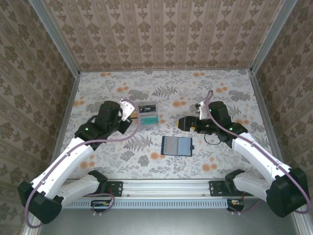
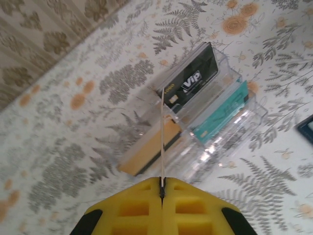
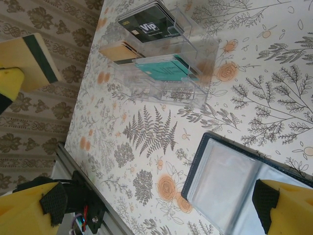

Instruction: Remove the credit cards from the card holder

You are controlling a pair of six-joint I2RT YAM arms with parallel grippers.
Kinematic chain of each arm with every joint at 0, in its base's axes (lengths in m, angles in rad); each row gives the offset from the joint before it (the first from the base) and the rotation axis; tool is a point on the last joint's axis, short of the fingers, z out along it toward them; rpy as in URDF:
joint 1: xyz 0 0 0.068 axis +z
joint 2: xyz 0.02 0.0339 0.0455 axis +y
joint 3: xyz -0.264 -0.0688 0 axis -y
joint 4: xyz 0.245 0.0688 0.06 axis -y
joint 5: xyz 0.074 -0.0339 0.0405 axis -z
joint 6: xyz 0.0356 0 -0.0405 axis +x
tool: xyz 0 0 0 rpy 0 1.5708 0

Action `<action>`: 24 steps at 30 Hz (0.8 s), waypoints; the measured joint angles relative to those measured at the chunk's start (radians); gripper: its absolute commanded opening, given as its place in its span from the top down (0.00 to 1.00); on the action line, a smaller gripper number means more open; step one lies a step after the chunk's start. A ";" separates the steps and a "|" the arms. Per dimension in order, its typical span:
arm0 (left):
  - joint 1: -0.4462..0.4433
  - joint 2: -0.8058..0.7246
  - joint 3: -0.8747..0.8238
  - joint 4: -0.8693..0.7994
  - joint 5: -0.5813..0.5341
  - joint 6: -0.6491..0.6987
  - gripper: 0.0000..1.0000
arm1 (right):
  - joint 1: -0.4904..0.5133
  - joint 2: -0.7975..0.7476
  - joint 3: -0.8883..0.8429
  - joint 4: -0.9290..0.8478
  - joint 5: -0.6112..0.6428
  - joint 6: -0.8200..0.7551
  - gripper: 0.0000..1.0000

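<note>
Left hand has its yellow fingers pressed together on one credit card. Its own wrist view gives the card edge-on, as a thin pale line running up the middle of the frame. The right wrist view, at upper left, shows the same card's flat face, tan with a dark stripe. Right hand has its fingers wide apart and nothing between them, at the bottom corners of its view. One card holder lies open on the desk at lower right there, grey sleeves up. In the top view it sits low centre, between the two hands. One clear plastic box holds black VIP cards, tan cards and teal cards, whose number I cannot tell.
</note>
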 measured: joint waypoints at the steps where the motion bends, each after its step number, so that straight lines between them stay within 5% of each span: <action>1: 0.018 0.000 0.003 0.002 0.020 0.056 1.00 | 0.000 0.000 0.000 0.000 0.000 -0.001 0.00; 13: 0.084 0.178 0.068 -0.107 0.104 0.592 1.00 | 0.000 0.013 0.034 0.000 0.014 -0.022 0.00; 24: 0.126 0.366 0.153 -0.110 0.120 0.725 1.00 | 0.000 0.072 0.046 -0.002 0.015 -0.027 0.00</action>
